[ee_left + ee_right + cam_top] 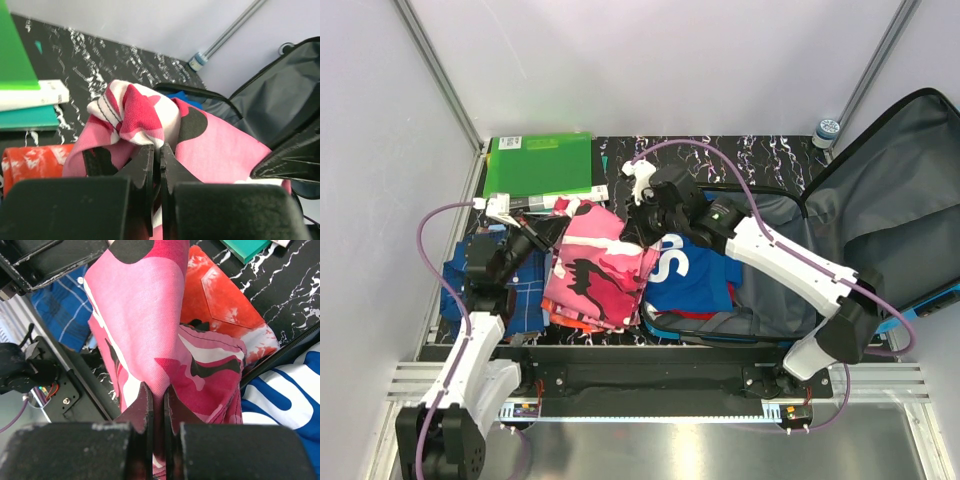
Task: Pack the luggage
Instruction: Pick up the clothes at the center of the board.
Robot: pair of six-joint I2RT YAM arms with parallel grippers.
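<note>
At the top view's right edge, the lid of the luggage (890,170) was cut off, and the pink cloth (595,265) hid most of the orange cloth (225,300) from you.

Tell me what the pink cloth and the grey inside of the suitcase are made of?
The pink cloth looks like soft woven cotton with a matte finish: fine diagonal ribs show, and it bunches into folds. The luggage lining looks like thin synthetic fabric, maybe nylon: it is smooth, faintly shiny, and sags in creases.
</note>
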